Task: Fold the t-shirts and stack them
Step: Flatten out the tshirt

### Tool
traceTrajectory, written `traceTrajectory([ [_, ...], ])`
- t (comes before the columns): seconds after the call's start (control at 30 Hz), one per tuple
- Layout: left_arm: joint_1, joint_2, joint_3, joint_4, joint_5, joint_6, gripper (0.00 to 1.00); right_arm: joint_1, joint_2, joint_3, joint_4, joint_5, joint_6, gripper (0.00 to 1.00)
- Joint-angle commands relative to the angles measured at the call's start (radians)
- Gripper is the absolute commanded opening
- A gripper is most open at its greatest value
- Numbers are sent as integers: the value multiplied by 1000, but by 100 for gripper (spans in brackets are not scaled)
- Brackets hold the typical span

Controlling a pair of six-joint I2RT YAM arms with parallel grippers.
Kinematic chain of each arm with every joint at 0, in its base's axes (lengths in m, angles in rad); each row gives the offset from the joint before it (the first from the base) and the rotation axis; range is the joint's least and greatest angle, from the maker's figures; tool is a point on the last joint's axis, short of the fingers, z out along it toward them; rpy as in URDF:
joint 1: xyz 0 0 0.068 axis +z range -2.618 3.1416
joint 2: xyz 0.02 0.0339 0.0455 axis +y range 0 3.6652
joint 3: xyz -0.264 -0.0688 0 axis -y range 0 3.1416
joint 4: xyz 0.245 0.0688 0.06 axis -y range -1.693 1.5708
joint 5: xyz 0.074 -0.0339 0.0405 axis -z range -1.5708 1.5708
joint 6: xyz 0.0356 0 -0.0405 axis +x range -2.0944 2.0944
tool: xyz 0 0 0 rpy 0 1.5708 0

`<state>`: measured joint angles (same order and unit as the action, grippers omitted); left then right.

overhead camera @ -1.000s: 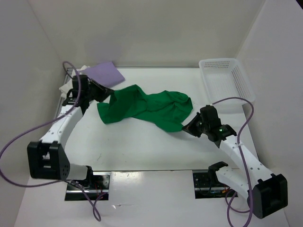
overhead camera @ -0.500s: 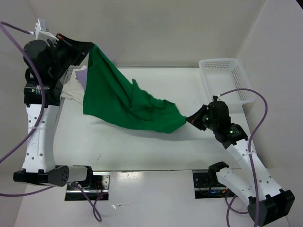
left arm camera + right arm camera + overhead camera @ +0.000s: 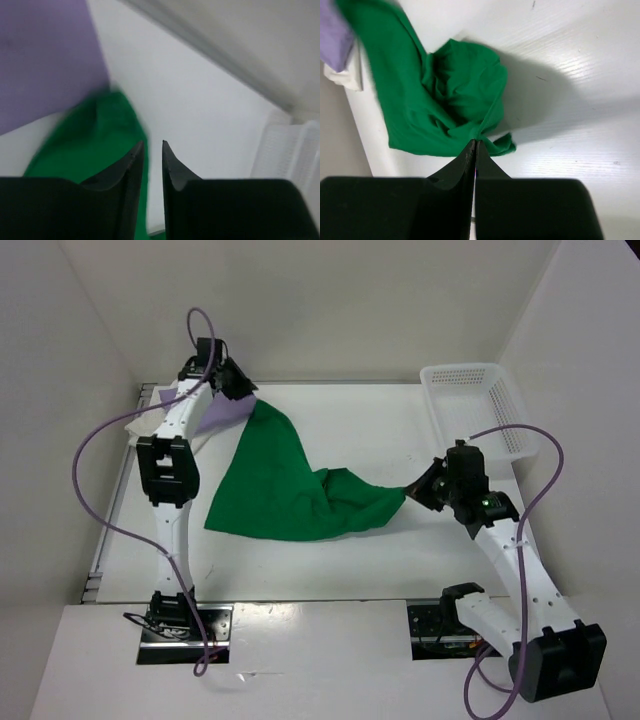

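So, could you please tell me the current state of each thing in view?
green t-shirt: unfolded, spread at the left, bunched towards the right, one end gripped.
lavender t-shirt: lying flat at the far left, overlapping the white t-shirt.
white t-shirt: mostly covered, only an edge showing.
basket: upright, nothing visible inside.
left tool: slightly open, holding nothing.
right tool: shut on the green t-shirt.

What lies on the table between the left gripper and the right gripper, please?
The green t-shirt fills that stretch, running from near the left gripper to the right gripper, which pinches its end. The top view shows it best.
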<state>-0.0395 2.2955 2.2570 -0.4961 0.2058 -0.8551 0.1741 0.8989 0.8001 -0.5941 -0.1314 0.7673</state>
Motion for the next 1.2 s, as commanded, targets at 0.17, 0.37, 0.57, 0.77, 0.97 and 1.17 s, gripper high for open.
traceTrajectory([
  [0.17, 36, -125, -77, -110, 10, 201, 76, -7, 66, 21, 59, -7, -7, 0],
  [0.37, 156, -662, -826, 186, 148, 177, 100, -7, 84, -38, 102, -48, -6, 0],
  [0.57, 251, -1005, -1257, 102, 144, 133, 20, 27, 94, -48, 112, -85, -16, 0],
  [0.77, 321, -1283, -1531, -50, -8, -16, 29, 76, 94, -67, 123, -103, -16, 0],
  [0.97, 345, -1292, -1691, -41, 21, -113, 41, 94, 84, -76, 132, -103, -16, 0],
  [1.17, 375, -1291, -1761, 79, -8, -153, 58, 104, 75, -85, 132, -103, -16, 0],
])
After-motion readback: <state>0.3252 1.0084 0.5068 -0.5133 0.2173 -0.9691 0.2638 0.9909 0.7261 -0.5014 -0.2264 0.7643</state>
